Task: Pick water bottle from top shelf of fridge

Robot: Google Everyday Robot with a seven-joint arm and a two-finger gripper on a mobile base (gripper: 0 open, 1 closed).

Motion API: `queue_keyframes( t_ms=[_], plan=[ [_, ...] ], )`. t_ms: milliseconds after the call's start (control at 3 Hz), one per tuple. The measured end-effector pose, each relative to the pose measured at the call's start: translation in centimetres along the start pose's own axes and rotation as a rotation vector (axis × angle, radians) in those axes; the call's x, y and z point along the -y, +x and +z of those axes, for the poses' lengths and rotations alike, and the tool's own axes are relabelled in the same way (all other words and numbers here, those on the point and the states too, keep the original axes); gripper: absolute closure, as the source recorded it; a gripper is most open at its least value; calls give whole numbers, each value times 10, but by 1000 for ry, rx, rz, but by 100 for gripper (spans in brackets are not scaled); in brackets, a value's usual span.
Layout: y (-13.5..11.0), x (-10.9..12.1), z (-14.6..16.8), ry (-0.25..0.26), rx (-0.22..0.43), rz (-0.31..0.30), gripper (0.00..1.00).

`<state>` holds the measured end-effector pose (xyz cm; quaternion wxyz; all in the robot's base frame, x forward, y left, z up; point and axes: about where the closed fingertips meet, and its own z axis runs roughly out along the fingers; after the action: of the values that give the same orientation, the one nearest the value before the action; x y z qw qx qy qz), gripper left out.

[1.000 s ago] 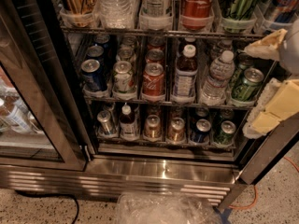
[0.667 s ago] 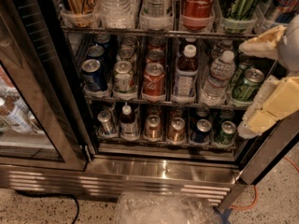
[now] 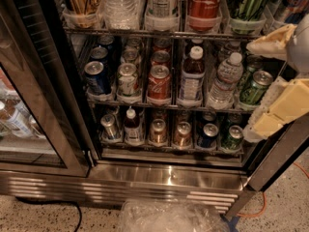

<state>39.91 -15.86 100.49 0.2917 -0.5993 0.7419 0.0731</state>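
**Hand spread and empty at fridge's right edge, bottle not reached**

Hand (image 3: 253, 86) sits at the right side of the camera view, in front of the open fridge (image 3: 164, 178). Its two cream fingers (image 3: 273, 41) are spread wide apart with nothing between them, level with the middle rack. The water bottle (image 3: 123, 4) stands on the top shelf (image 3: 145, 33) in a clear lane tray, second lane from the left, its cap cut off by the frame's top edge. It is well apart from the hand, up and to the left. A Coca-Cola can (image 3: 203, 4) stands two lanes to the bottle's right.

Progress: door open, hand near the shelves, no contact, no grasp. Left to do, as I judge it: raise and move the hand left to the bottle, close on it, and pull it out.
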Motion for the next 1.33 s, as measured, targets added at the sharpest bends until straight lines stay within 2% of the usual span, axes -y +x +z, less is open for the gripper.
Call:
queue_keyframes(
  t_ms=[333, 667, 1000, 1333],
  plan=[
    [-33, -12, 10, 27, 71, 8, 0],
    [-83, -21, 24, 62, 190, 23, 0],
    [-131, -12, 52, 54, 294, -4, 0],
    [-160, -1, 70, 25, 375, -21, 0]
  ],
)
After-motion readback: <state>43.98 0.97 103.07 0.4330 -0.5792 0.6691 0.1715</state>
